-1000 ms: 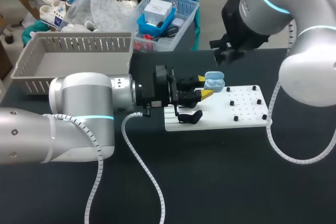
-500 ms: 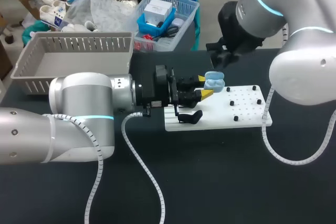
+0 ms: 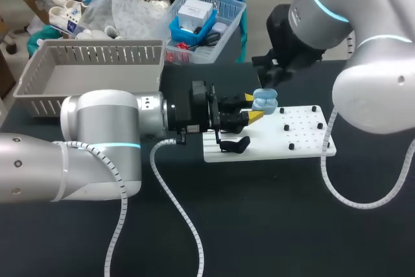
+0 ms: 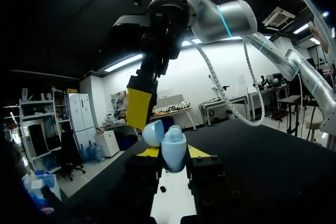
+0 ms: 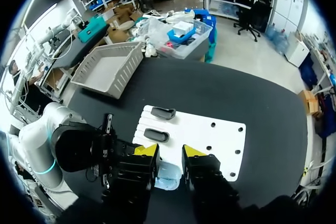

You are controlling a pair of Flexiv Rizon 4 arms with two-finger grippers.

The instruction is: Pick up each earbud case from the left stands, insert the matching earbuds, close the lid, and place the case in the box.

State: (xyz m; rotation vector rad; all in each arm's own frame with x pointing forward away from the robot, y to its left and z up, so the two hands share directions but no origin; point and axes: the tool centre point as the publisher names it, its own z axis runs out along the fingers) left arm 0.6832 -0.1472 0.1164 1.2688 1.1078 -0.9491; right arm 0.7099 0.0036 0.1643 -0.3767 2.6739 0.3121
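Where the left arm [image 3: 97, 137] comes in nearest the camera, one smooth silver-grey tube with one ribbed white cable [image 3: 175, 199] looping off it over the matte black table [image 3: 272, 218], the left gripper [image 3: 251, 107] lies level, its two yellow-tipped fingers pinching one earbud case [image 3: 264, 102] from both sides. Case: light blue, glossy, rounded pebble shape, lid [image 4: 154, 132] hinged open, held up at the far edge of the white board [image 3: 275, 142]. Earbuds sit inside. Board: one flat white rectangle, six small black pegs [image 3: 320, 125] counted on its right half, two black oval stands [image 5: 156, 135] on its left. The head view shows only one stand; the other is hidden behind the left gripper. The right gripper [image 5: 170, 151] hangs just above the case, pointing down, its two fingers spread with a clear gap. From the left wrist only one of its yellow tips shows. The right arm [image 3: 379, 89] enters from the far right, cut off at the view's edge. Farthest back on the left: one grey plastic box [image 3: 97, 53] with slatted walls, its near rim partly hidden behind the left arm.
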